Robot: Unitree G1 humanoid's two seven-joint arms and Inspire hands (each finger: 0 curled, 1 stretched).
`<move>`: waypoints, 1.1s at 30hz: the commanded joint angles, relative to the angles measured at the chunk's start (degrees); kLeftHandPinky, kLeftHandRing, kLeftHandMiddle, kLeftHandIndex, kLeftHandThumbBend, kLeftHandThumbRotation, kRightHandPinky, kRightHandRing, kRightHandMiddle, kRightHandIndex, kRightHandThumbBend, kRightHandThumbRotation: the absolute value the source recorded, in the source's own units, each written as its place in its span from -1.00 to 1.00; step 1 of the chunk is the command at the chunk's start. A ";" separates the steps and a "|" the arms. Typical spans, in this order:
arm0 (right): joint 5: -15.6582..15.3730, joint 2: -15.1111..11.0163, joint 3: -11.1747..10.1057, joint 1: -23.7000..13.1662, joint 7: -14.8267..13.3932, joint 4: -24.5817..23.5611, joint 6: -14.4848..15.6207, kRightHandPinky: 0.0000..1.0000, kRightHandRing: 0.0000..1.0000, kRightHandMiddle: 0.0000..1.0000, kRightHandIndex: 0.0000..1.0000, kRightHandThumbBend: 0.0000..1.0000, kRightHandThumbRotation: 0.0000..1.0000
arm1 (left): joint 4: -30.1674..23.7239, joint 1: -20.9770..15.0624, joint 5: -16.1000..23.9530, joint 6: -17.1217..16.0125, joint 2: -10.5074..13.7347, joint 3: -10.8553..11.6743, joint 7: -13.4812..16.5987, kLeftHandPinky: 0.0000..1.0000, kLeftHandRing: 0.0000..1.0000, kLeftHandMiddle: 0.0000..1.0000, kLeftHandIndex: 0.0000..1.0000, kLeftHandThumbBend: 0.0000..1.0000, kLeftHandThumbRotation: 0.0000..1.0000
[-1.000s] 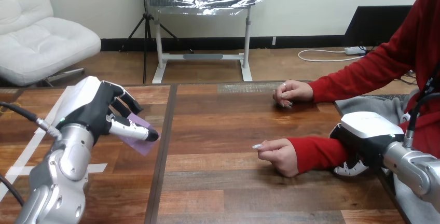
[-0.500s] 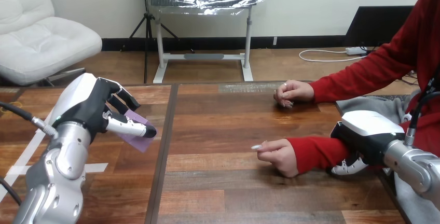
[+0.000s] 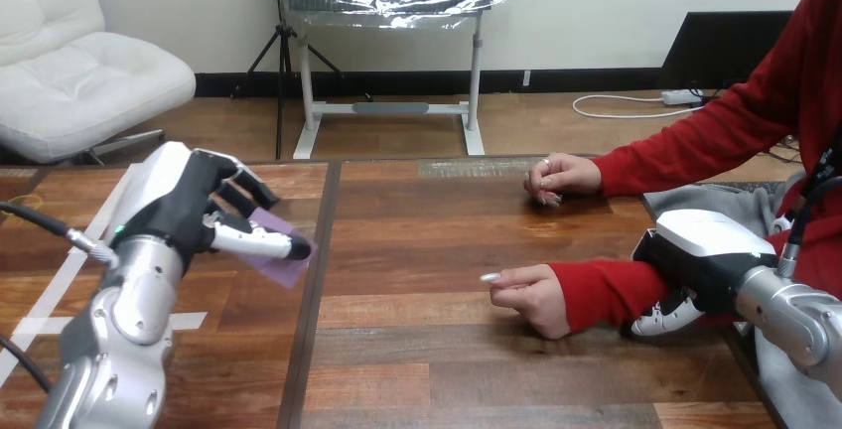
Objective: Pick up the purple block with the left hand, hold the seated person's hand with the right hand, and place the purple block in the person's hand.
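One purple block (image 3: 281, 255): pinched between the thumb and fingers of the left hand (image 3: 184, 206), held over the left part of the table (image 3: 447, 350). One person's hand (image 3: 531, 297), the nearer of two: resting loosely curled on the boards, well apart from the block and directly to its right, so the carry should run rightward across the table. One right hand (image 3: 700, 255): lying against the red sleeve (image 3: 606, 290) behind that wrist; whether it grips the forearm cannot be told.
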 commanded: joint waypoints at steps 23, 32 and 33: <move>7.54 0.64 -5.99 -4.58 4.86 -8.04 -1.51 -0.38 -0.34 -0.27 -0.31 0.49 -0.40 | 3.49 -3.50 -2.51 -5.59 -4.69 1.06 4.69 -0.37 -0.23 -0.13 -0.12 0.46 -1.00; 8.97 1.51 -7.02 -4.81 6.41 -10.67 -1.32 -0.35 -0.30 -0.23 -0.27 0.47 -0.43 | 6.80 -4.28 -3.60 -8.60 -7.09 0.67 6.73 -0.32 -0.21 -0.13 -0.12 0.47 -1.00; 9.11 1.58 -7.08 -4.83 6.56 -10.89 -1.26 -0.34 -0.29 -0.22 -0.27 0.46 -0.44 | 7.14 -4.33 -3.70 -9.07 -7.24 0.66 6.94 -0.32 -0.21 -0.14 -0.12 0.47 -1.00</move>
